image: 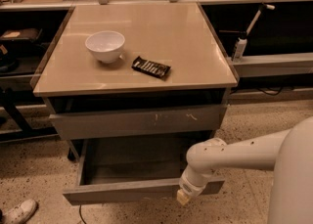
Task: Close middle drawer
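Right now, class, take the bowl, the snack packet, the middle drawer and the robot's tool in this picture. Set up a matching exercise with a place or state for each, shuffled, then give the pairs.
Column one:
1. bowl
2. snack packet
3. middle drawer
4. tool

Column two:
A. pulled out, inside showing
B. at the open drawer's front panel, near its right end in the picture
C. white, upright on the cabinet top
D. dark, lying flat beside the bowl

Pairs: 1-C, 2-D, 3-A, 4-B.
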Tool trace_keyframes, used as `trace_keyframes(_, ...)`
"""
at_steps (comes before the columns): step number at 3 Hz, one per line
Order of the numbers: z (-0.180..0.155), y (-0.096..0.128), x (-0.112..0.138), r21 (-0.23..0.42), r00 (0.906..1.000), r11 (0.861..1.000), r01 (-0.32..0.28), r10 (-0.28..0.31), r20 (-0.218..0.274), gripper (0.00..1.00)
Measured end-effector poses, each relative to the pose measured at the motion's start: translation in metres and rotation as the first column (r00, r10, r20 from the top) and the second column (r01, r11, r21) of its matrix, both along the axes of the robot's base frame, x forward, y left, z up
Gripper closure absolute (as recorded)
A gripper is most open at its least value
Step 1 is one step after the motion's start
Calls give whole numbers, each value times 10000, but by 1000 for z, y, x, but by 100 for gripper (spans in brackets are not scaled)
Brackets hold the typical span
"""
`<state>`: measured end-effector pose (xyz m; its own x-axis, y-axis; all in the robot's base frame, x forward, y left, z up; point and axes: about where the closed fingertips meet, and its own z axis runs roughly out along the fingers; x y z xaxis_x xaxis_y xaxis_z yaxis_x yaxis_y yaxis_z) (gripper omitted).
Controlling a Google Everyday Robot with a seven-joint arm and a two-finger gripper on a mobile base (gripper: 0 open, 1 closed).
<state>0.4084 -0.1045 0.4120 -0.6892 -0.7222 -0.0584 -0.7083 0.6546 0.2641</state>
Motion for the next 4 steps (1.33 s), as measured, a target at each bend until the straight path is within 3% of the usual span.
trace_keyframes(3, 0, 0, 0, 0, 10000, 10000, 0, 0, -1, 11)
trace_keyframes(4, 0, 0, 0, 0, 10000, 10000, -1, 1, -2, 0)
